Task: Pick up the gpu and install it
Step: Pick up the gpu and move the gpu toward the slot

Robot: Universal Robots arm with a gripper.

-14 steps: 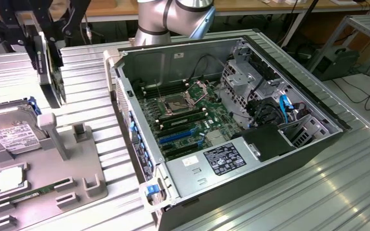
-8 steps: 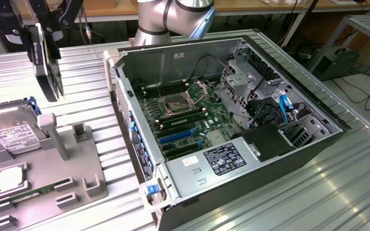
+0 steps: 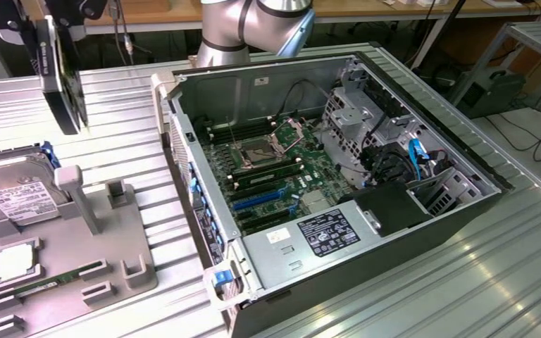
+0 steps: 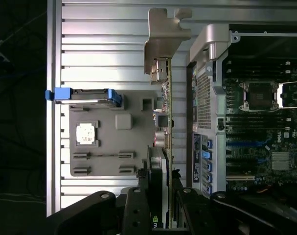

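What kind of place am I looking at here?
Probably a robotics lab or test workshop: a robot arm stands by an open computer case on a ribbed metal table, its gripper holds the gpu, and wooden desks line the back.

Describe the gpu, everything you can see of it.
The gpu is seen edge-on in the wrist view: a thin green circuit board with a black cooler on one face and a bent silver metal bracket at its far end. The gripper clamps it, board vertical, off the table, beside the open computer case. Nothing else touches it.
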